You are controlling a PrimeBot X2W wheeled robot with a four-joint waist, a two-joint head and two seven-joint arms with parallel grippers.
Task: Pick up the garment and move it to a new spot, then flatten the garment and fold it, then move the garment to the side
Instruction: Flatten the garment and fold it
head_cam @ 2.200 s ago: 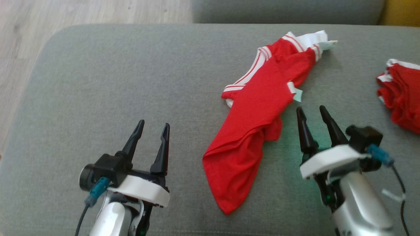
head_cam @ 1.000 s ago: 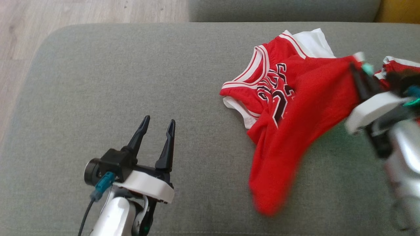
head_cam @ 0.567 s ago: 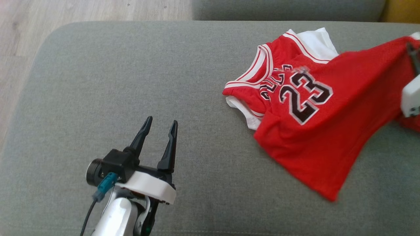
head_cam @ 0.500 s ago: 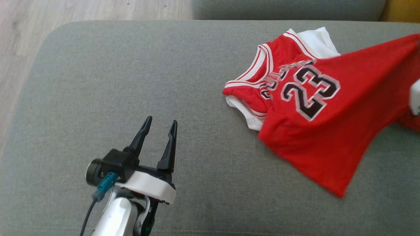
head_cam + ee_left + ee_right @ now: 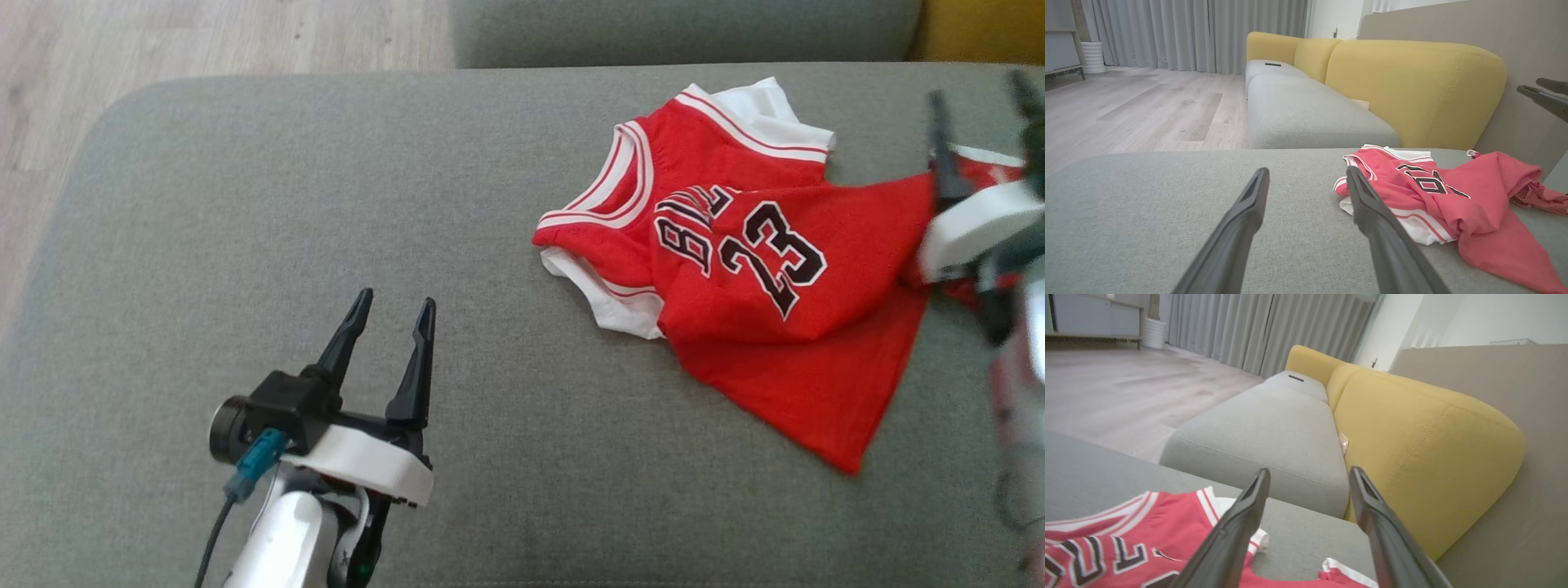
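Head view, with both wrist views. We see a red basketball jersey (image 5: 735, 269) lying on the grey sofa seat cushion (image 5: 326, 204), in the right half of the head view. Its front faces up, and we read the black number 23 below part of a curved word. The white-striped neckline and armholes point toward the far edge of the cushion. The body is only partly spread: one fold crosses below the number, and a corner of the hem reaches toward the near right.

The left gripper (image 5: 397, 298) hovers over bare cushion at the lower left, well apart from the jersey. Its two dark fingers stand wide apart with nothing between them.

The right gripper (image 5: 976, 88) appears blurred at the right edge of the head view, beside the jersey's right border. In its own wrist view we see its fingers (image 5: 1237, 522) spread wide and empty, raised by the jersey's hem end. We cannot tell whether any part of it touches the cloth.

A second, crumpled red garment (image 5: 1541, 195) lies just right of the jersey. Beyond the cushion we note another grey seat (image 5: 1306, 114), a yellow backrest (image 5: 1412, 90), a pale wooden floor (image 5: 204, 41) and grey curtains (image 5: 1188, 32).
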